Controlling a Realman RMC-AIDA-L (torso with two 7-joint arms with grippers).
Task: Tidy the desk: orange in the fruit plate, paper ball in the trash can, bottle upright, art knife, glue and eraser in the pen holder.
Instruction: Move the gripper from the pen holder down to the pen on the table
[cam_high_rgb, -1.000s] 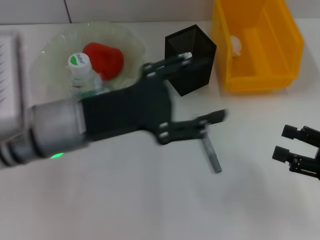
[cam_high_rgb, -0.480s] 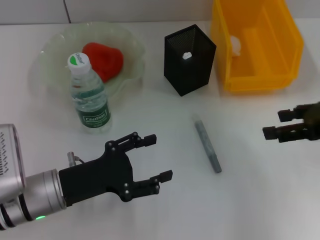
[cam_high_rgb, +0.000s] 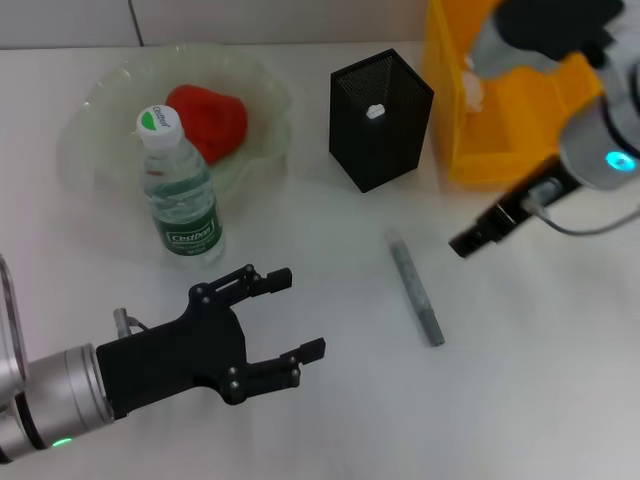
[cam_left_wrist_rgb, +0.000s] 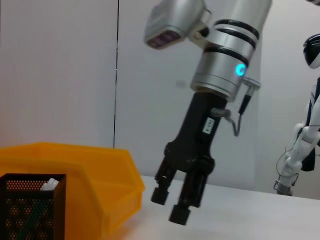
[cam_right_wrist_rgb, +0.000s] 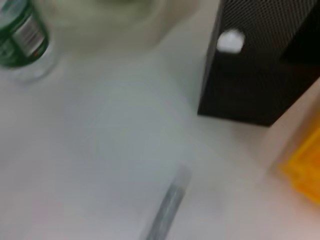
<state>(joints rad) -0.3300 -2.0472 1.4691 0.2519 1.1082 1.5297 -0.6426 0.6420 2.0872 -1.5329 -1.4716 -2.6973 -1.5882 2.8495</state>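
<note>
The art knife (cam_high_rgb: 415, 288) lies flat on the bench (cam_high_rgb: 520, 400) between both arms. Left hand (cam_high_rgb: 285, 320) spread, empty; right hand (cam_high_rgb: 467, 243) hangs beside the yellow bin (cam_high_rgb: 520, 120), fingers wide open

Standing upright near the fruit plate (cam_high_rgb: 100, 95): clear bottle (cam_high_rgb: 180, 195), green label, white-and-green cap. Resting inside that pale translucent plate: a red-orange fruit (cam_high_rgb: 207, 120). Lying flat on the white desk (cam_high_rgb: 330, 420), grey art knife (cam_high_rgb: 415, 288), angled slightly, near the black mesh pen holder (cam_high_rgb: 380, 120). Poking up inside the holder: something small and white (cam_high_rgb: 375, 112). Sitting beside it, yellow bin (cam_high_rgb: 515, 95) holding a white paper ball (cam_high_rgb: 470, 90).
</note>
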